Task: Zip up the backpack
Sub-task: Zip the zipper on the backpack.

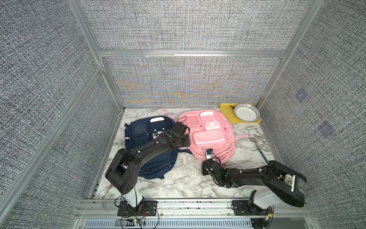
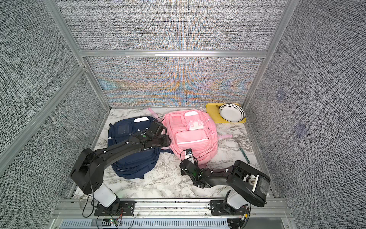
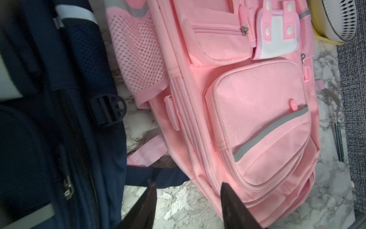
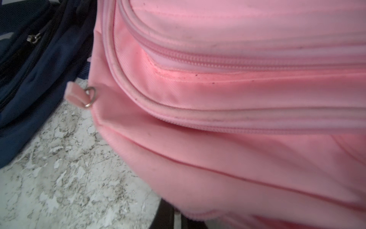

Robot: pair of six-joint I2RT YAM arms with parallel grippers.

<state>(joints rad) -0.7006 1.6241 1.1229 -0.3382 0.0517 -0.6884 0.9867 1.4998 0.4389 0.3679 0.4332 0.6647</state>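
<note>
We see two backpacks lying on table (image 1: pixel 178 178), just beside each other. Left-hand backpack (image 1: pixel 138 128) at 10 o'clock from table centre, right-hand backpack (image 1: pixel 210 136) at 1 o'clock. Tray (image 1: pixel 225 111) in far corner at 2 o'clock, behind right-hand backpack. Bowl (image 1: pixel 246 113) on tray. Fork on table at 3 o'clock, apart from right-hand backpack.

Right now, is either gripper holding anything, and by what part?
Left gripper: open, nothing held. Right gripper: looks shut on the pink backpack, at its near-edge fabric; pinch itself hidden.
</note>
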